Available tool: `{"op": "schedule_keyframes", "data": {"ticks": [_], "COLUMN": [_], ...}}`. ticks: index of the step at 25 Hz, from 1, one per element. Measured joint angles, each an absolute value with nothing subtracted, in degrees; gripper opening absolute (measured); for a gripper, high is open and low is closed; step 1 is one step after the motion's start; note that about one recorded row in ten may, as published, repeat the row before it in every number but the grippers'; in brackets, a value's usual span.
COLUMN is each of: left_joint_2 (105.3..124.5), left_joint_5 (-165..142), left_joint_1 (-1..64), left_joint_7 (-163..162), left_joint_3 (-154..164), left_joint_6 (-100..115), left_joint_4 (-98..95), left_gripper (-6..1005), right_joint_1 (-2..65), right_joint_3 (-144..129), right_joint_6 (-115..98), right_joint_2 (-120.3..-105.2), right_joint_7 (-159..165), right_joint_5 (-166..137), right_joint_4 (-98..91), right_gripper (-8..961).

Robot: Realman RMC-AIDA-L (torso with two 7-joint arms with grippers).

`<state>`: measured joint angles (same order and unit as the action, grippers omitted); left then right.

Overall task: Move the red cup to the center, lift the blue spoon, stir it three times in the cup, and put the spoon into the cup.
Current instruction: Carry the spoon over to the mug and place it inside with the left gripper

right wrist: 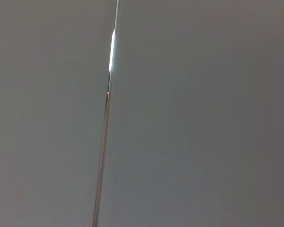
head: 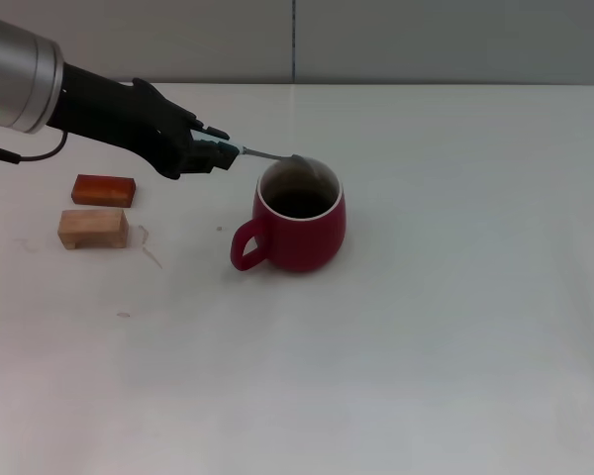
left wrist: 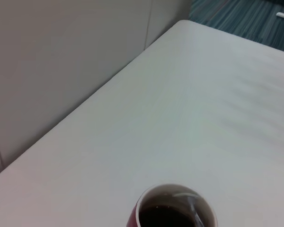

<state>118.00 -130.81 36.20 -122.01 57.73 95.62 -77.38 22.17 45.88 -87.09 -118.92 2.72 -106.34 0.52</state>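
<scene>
Centrally, slightly left of the middle of the head view, the red cup (head: 299, 218) is seen standing upright on the white table (head: 455, 327), its loop handle turned toward the lower left of the frame and its white rim ringing a dark inside. Across the cup's upper-left rim the blue spoon (head: 267, 154) is held at a shallow slant, with its bowl end at or just inside the rim and its handle running up and left. The handle is clamped between the closed fingers of the left end effector (head: 230, 150), which is placed just to the upper left of the cup, clear of the cup itself. The black wrist and silver forearm of the left arm are seen stretching away to the upper left corner, where a green light is lit.

In the left wrist view the cup's open mouth (left wrist: 173, 208) is shown at the bottom edge, with a streak of the spoon (left wrist: 194, 210) lying along the inner wall on its right side.

Further left in the head view, two small wooden blocks are set well apart from the cup: a reddish-brown block (head: 104, 190) and, just below it in the frame, a pale block (head: 93, 228).

The right end effector is not shown in any view; only a blank grey wall panel (right wrist: 189, 123) is shown by the right wrist camera.
</scene>
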Motion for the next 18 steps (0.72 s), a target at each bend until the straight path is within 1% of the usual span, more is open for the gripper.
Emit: {"op": "schedule_keyframes", "data": {"ticks": [18], "left_joint_2": [118.59], "left_joint_5": [-138.36], "left_joint_1": [38.96], "left_joint_7": [-122.61], "left_joint_3": [63.32], "left_joint_6": [95.23], "left_joint_4": [-79.68], "left_gripper": [168], "right_joint_1": [21.80], "right_joint_3": [45.88], "right_joint_6": [-87.10], "right_joint_2": [-118.97], "right_joint_7": [2.72], "right_joint_5": [-106.34], "right_joint_4": [0.59], "right_gripper": [577]}}
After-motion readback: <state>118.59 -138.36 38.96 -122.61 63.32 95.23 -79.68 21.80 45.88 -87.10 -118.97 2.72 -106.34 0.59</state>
